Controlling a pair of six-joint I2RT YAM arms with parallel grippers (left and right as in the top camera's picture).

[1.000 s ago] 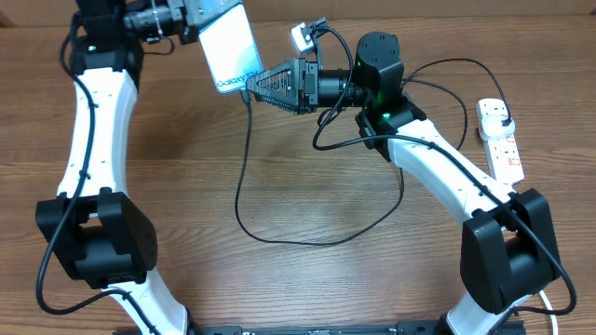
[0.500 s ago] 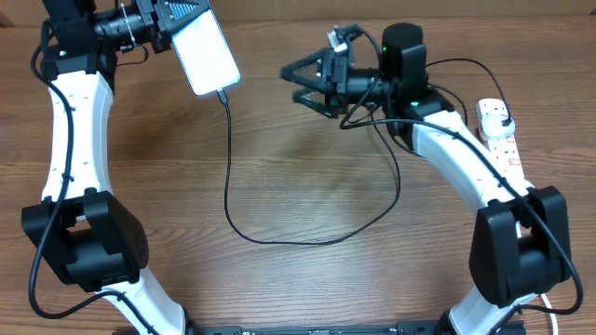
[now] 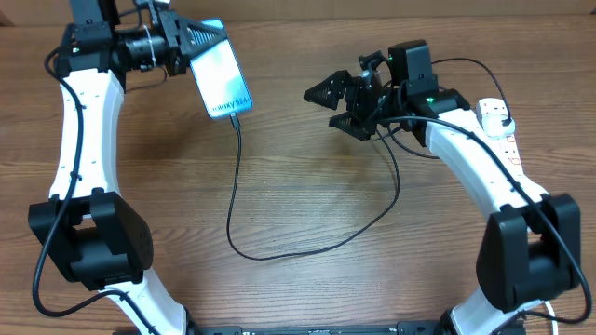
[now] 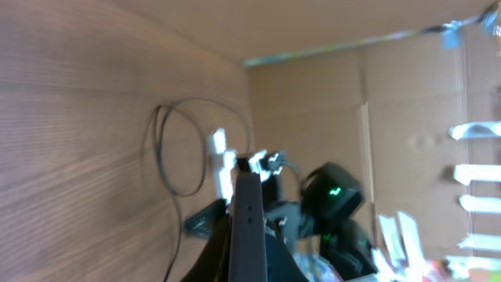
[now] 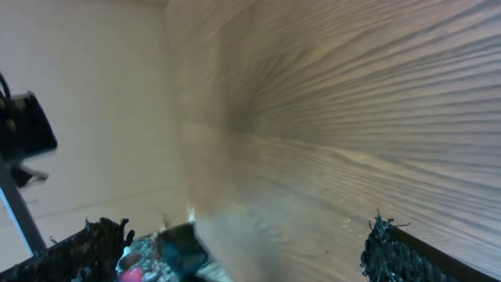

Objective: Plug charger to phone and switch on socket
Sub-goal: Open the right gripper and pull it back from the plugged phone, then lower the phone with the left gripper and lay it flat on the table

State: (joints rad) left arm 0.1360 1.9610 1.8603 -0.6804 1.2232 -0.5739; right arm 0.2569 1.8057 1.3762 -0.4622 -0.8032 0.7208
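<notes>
Slim rect. phone w/ glossy light-blue screen, clamped at its top end by L gripper, thin black charger cable joined to its lower edge, looped over wood-grain table, R gripper spread wide, empty, white elongated socket strip at far right.

The left arm rises from the lower left up the left edge of the frame, wrist turned right at the top, with the left gripper clamped on the phone. The right arm arcs from the lower right to upper centre. There the right gripper points left, jaws spread wide and holding nothing.
</notes>
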